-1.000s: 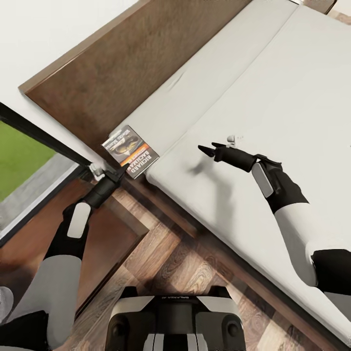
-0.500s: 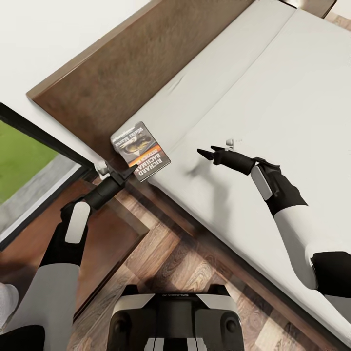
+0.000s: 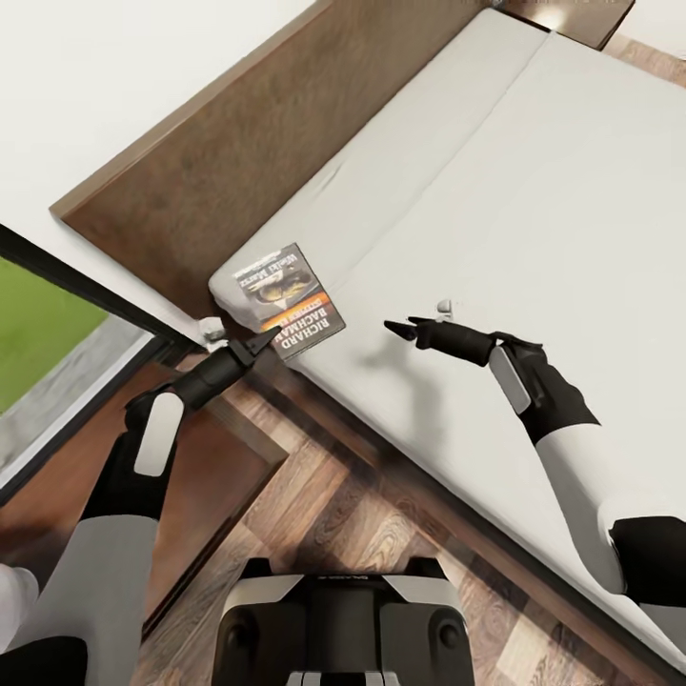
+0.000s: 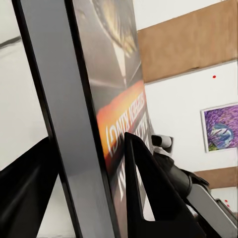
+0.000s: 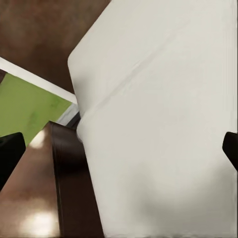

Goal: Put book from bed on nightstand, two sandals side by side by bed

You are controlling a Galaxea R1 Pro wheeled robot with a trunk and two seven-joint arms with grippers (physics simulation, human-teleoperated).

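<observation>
Left end effector (image 3: 270, 335) is pinched tight on the bottom edge of the book (image 3: 291, 298), holding it up over the corner of the bed (image 3: 534, 219), near the headboard (image 3: 238, 152). I think I should keep my grip firm, swing the book over to the nightstand (image 3: 205, 467) beside my arm, and lay it flat. My right end effector (image 3: 398, 328) is open with nothing in it, hanging over the grey mattress. Brown wood floor (image 3: 381, 514) runs beside the bed, and grass shows through the glass.

Light-grey bed (image 5: 163, 129) mattress corner, dark-brown nightstand (image 5: 34, 198) beside it, green grass (image 5: 25, 106) beyond
</observation>
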